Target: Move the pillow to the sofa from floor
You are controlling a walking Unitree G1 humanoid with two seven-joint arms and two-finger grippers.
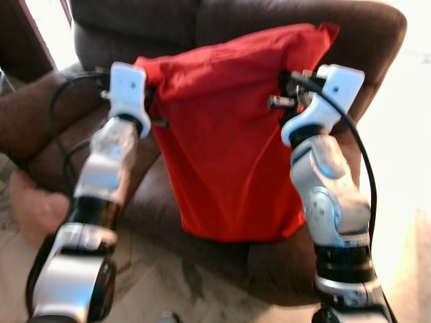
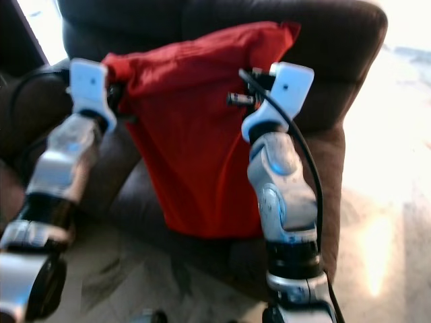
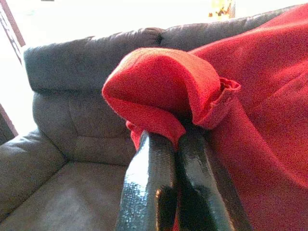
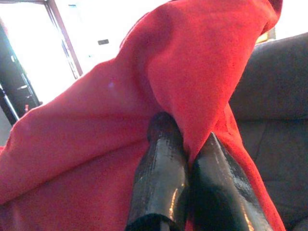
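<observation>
1. The left hand [image 3: 175, 144] was clamped on a bunched upper corner of the red pillow [image 1: 229, 148], its two fingers pressed together with a fold of cloth curling over their tips
2. The right hand [image 4: 185, 154] was pinched on the opposite upper edge, cloth caught between its two fingers
3. The pillow hung slack between the two hands, below them, held clear of the floor [image 1: 168, 282] and just in front of the brown sofa [image 1: 350, 47]; its lower edge was near the front of the seat cushion, and contact could not be told
4. Risk, as a judgement: each grip held only a thin fold of cover, so the cloth could slide out if the hands pulled apart or swung fast
5. If one hand let go before the pillow was over the seat, it would likely swing from the other and drop past the seat's front edge to the floor
6. Count: one pillow, one sofa, two hands, both gripping
</observation>
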